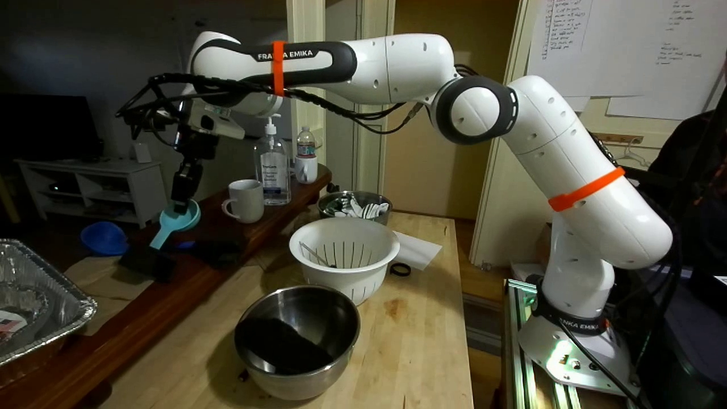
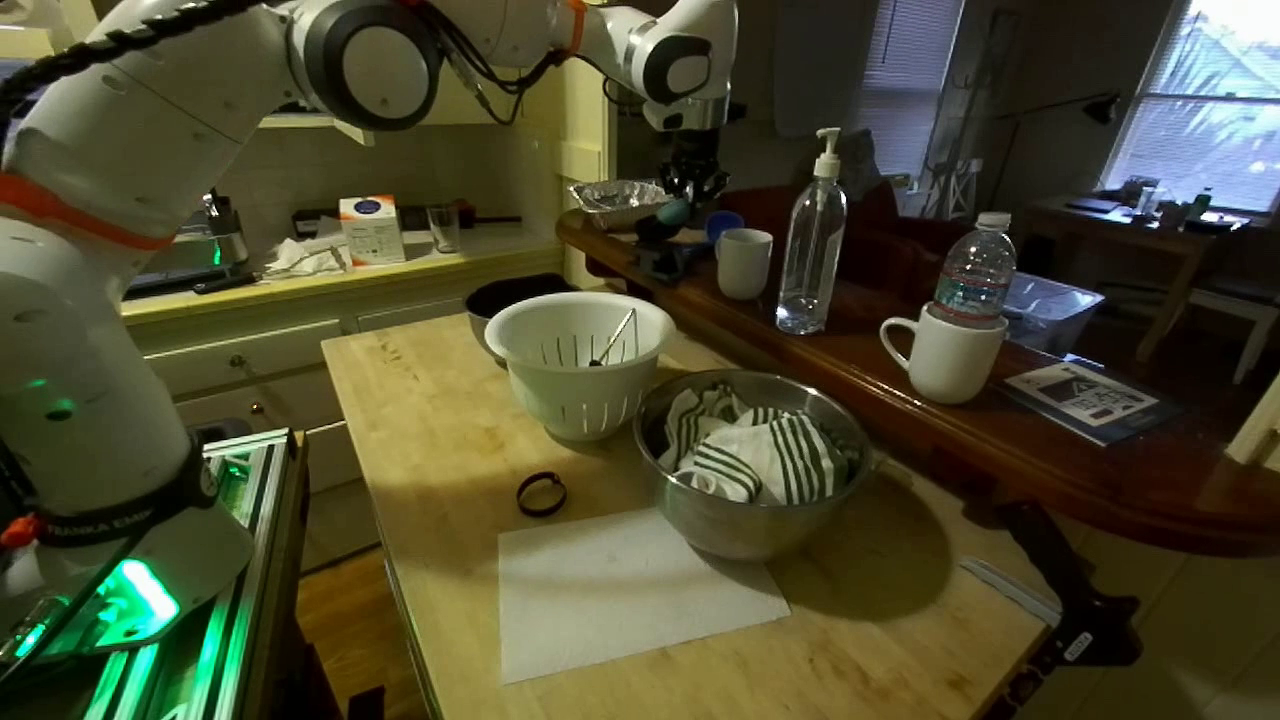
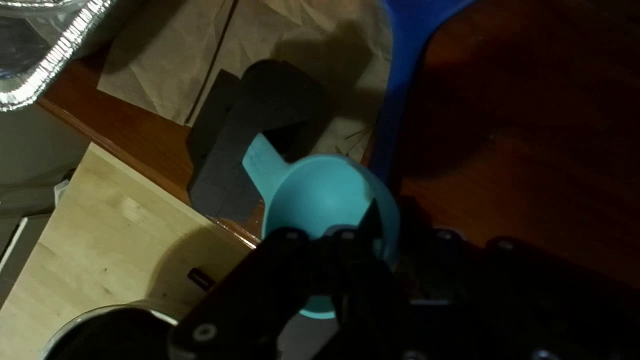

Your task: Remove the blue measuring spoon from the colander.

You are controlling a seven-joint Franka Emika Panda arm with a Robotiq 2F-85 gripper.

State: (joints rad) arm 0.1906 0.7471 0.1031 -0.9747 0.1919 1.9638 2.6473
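Gripping the light-blue measuring spoon [image 1: 169, 222] by its bowl, the tool [image 1: 182, 205] is closed on the plastic above the dark wooden ledge [image 2: 870, 370], well apart from the white colander [image 2: 575, 395]. The colander, with a thin rod [image 2: 616, 337] inside, stands on the worktop [image 2: 440, 430] between the steel mixing bowl [image 1: 312, 383] and a steel bowl [image 2: 740, 525] holding striped cloth [image 2: 765, 455].

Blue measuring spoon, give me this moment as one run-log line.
gripper: holding blue measuring spoon | location: outside colander, above wooden ledge | colander: on table
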